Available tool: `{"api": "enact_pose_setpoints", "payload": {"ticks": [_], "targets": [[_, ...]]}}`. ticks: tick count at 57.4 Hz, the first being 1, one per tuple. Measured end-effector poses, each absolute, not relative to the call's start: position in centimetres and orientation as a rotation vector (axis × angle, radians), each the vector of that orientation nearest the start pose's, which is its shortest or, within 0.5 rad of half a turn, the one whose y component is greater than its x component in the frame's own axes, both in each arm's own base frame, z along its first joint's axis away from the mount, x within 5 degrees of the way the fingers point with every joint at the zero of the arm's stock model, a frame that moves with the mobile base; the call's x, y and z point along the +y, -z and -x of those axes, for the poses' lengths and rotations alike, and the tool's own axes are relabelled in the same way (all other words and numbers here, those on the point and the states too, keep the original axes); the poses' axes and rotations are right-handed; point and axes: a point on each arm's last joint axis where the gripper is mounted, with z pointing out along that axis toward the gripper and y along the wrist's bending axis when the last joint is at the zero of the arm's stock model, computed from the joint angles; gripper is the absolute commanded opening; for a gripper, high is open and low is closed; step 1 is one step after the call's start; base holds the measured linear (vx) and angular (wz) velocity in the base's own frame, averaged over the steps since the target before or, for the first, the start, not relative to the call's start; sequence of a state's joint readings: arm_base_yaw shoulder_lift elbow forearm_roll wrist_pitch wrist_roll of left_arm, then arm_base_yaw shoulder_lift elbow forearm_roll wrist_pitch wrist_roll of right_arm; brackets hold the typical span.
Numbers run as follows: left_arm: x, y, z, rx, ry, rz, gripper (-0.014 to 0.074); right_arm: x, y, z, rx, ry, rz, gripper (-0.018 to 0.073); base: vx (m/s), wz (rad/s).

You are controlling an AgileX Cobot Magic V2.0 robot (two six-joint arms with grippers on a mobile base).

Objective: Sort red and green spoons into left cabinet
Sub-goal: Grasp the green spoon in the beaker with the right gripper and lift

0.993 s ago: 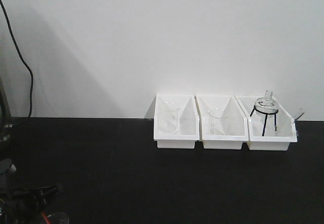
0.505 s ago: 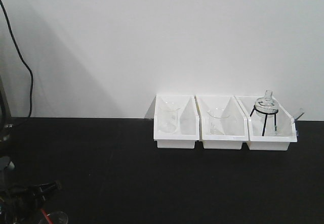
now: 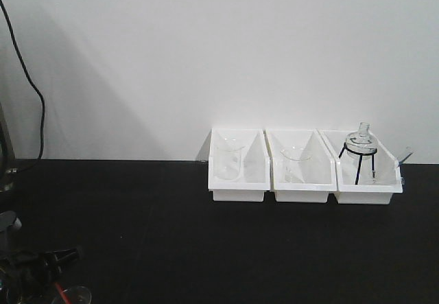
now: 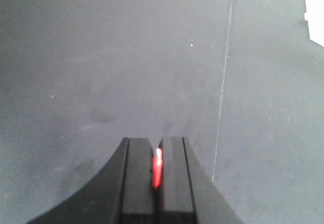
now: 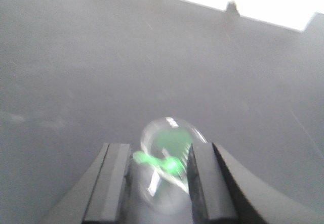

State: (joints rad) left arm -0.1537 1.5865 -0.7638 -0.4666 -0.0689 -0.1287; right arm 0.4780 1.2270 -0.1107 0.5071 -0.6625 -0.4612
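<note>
In the left wrist view my left gripper [image 4: 156, 145] is shut on the red spoon [image 4: 157, 167]; a short red strip shows between the black pads, above the black tabletop [image 4: 152, 57]. In the right wrist view my right gripper [image 5: 159, 155] grips a clear glass beaker [image 5: 169, 133], blurred, with the green spoon [image 5: 164, 161] inside it. In the front view the left arm [image 3: 31, 271] sits at the bottom left, with a bit of red spoon [image 3: 60, 291] and a glass rim [image 3: 75, 295] beside it. The left cabinet is out of view.
Three white bins [image 3: 238, 194] [image 3: 304, 194] [image 3: 369, 194] stand in a row at the back of the black table against the white wall, holding glass beakers and a flask on a black tripod [image 3: 359, 152]. A black cable [image 3: 38, 105] hangs at the far left.
The left arm has hardly moved at the bottom left of the front view, with the red spoon and glass rim beside it. The bins have not moved.
</note>
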Motion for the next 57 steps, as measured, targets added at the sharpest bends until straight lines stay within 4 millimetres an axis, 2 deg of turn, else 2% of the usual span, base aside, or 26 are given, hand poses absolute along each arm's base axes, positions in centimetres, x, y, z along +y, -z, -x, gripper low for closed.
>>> {"api": "enact_pose_setpoints", "payload": {"ticks": [11, 26, 40, 57], "targets": [[-4.5, -19.6, -31.1, 2.212, 0.366, 0.513, -0.0003, 5.4, -16.3, -16.2, 1.950, -0.005, 0.294, 0.0337, 0.00, 0.00], [-4.5, -19.6, -31.1, 2.212, 0.365, 0.509, -0.0003, 5.6, -15.7, -16.0, 2.017, -0.039, 0.297, 0.0413, 0.00, 0.00], [-4.5, -19.6, -31.1, 2.219, 0.345, 0.468, -0.0003, 5.6, -15.9, -16.2, 1.979, -0.023, 0.311, 0.0416, 0.00, 0.00], [-4.5, -19.6, -31.1, 2.220, 0.341, 0.458, -0.0003, 5.6, -14.5, -17.1, 1.986, 0.033, 0.300, 0.0416, 0.00, 0.00]]}}
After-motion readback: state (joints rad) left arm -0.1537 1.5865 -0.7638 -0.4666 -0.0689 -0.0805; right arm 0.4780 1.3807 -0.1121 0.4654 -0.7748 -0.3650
